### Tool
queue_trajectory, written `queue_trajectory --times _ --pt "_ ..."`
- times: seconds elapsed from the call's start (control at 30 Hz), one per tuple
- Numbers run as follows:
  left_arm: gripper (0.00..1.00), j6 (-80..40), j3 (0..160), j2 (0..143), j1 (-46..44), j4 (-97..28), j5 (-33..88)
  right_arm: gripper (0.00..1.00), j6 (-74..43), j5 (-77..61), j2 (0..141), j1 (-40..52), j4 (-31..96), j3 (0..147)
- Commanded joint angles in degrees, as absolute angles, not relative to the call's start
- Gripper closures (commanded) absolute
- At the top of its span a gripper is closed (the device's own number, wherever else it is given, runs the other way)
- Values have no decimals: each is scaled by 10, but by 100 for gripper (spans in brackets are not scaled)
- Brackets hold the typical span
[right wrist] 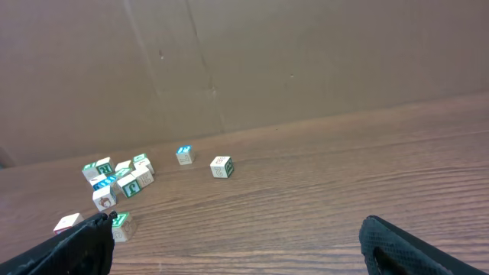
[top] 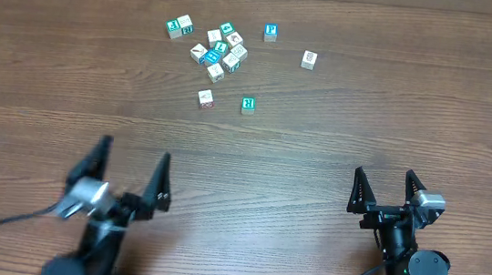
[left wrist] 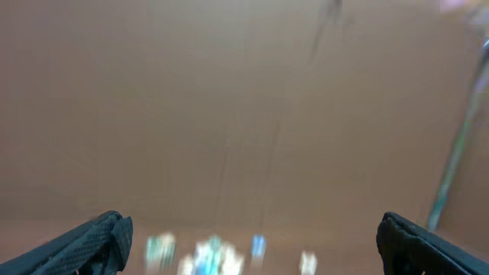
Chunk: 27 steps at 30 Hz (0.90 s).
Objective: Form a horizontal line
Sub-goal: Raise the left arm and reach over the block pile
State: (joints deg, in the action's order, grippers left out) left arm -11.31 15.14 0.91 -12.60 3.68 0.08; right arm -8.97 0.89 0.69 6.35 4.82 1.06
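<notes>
I see both arms over the near edge of the tabletop [top: 337,147], the left moving, the right still, nothing held. Left end effector [top: 131,164] spread wide, empty. Right end effector [top: 386,182] also wide, empty.

No line formed. Cubes are loose at the far side, well apart from both end effectors. Main cluster [top: 220,51] sits far-centre, several white-and-teal cubes touching or nearly touching, in no order. Two-cube pair [top: 179,27] just left of the cluster. Blue-marked cube [top: 271,32] to the right of it, pale tan cube [top: 308,59] further right, alone. Nearer to me: red-marked cube [top: 205,98] and green "R" cube [top: 248,105], side by side with a gap, not touching.

Cubes lie far and slightly right of the left end effector, far and well left of the right one.

Right wrist view: cluster [right wrist: 118,179] at far left, tan cube [right wrist: 221,166] apart to its right, fingertips [right wrist: 405,248] at the frame corners. Left wrist view is blurred; cubes only as smears at the bottom edge.
</notes>
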Motion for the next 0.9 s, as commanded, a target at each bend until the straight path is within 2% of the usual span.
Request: queue_trajectory --times 0.0,0.13,0.3,0.7,0.87 --pt "0 -52 281 19 -120 25 26 0 -89 14 2 60 47 5" --pt "0 -32 420 83 -120 -51 24 0 -89 14 2 60 47 5" --pt "0 -16 629 241 -120 -171 24 0 -89 14 2 60 47 5" --pt "0 14 1243 748 -120 -637 23 0 -89 14 2 60 47 5" --pt "1 13 1373 920 -120 -777 16 0 -89 14 2 60 47 5"
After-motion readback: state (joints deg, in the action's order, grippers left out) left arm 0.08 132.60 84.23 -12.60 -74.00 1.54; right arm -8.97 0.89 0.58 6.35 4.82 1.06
